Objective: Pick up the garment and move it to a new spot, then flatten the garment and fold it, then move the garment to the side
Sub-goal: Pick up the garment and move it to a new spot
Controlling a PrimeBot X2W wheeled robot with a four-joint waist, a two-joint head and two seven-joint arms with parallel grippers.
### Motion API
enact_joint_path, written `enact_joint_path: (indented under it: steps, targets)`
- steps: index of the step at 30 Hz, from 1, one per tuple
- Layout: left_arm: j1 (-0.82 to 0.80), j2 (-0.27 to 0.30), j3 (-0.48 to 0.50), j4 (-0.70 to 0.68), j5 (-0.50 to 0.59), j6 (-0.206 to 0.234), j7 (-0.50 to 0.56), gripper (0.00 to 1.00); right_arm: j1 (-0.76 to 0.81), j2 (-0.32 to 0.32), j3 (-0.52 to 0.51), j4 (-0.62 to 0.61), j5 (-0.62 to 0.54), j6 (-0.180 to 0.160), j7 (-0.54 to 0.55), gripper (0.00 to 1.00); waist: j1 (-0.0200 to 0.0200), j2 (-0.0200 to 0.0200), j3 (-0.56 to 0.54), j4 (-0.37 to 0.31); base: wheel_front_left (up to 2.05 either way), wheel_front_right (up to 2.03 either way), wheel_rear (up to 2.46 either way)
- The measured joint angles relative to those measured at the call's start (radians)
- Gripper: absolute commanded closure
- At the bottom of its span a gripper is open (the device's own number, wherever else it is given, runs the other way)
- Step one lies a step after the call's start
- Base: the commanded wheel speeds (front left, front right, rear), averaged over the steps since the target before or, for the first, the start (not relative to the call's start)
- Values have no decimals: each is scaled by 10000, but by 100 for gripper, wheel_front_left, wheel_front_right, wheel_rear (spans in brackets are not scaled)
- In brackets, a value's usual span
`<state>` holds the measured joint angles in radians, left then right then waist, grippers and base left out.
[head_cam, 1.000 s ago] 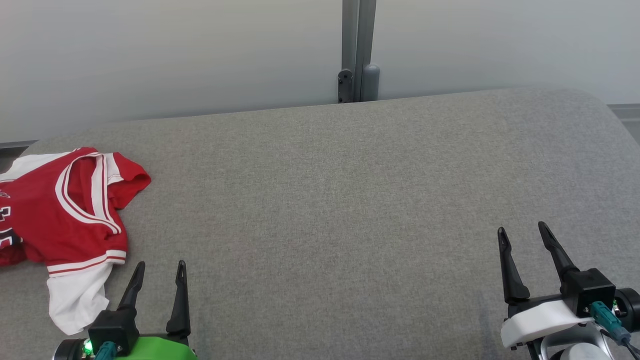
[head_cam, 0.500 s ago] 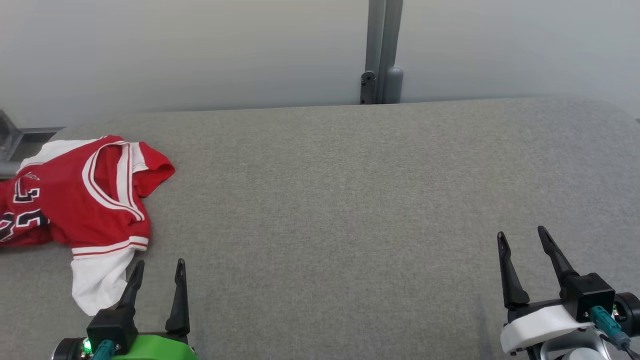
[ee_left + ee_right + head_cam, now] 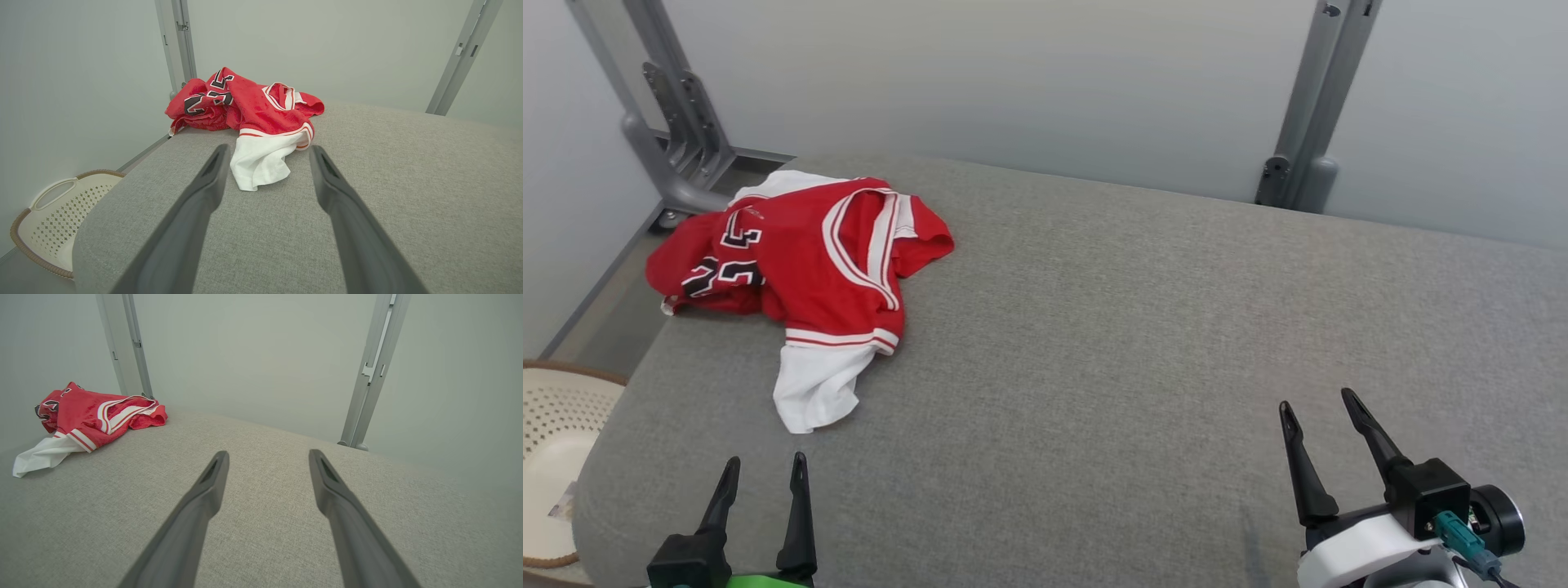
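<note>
Crumpled red-and-white mesh jersey with black numbers (image 3: 825, 253) is bunched up at the far left corner of the grey fabric mattress (image 3: 1094, 343). One red fold seems to spill over the left edge, and a white flap (image 3: 813, 392) trails toward the near edge.

My left end effector (image 3: 765, 459) sits by the near edge with its fingers spread wide and nothing in them. It lines up with that flap but isn't touching it. Right end effector (image 3: 1316, 400) is the same, wide and empty, near the near right corner and well apart from the shirt.

So I reckon I'm at the very first pick. I'd go in with the left and aim for the white flap, not the thick red bunch. Press into the padding, pinch several layers, then lift straight up before carrying. Otherwise it could drag off the left edge toward the perforated cream laundry basket (image 3: 547, 425) below.
</note>
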<state>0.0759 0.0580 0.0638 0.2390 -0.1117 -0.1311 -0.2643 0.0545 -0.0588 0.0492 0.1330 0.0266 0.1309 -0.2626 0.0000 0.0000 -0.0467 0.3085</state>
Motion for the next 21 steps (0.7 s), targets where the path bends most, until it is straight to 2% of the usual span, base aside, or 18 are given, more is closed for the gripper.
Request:
enact_joint_path:
  steps: [6, 12, 16, 21]
  targets:
    - [106, 8, 36, -59, -15, 0, 0, 0, 0, 10, 159, 19, 13, 0, 0, 0, 0, 0, -139, 580, 0, 0, 0]
    - [-226, 15, -316, 153, -305, 0, 0, 0, -85, -201, 144, -92, 23, 2, 0, 0, 0, 0, 11, 429, 0, 0, 0]
    - [-1456, 105, -1354, 1478, -675, -4, 6, 0, -484, -499, 119, -311, -13, 2, 0, 0, 0, 0, 450, 312, 0, 0, 0]
    - [-3963, 431, -2234, 3218, -1177, -4, 560, 0, -1102, -830, 75, -568, -21, 2, 0, 0, 1, 0, 1342, 125, 0, 0, 0]
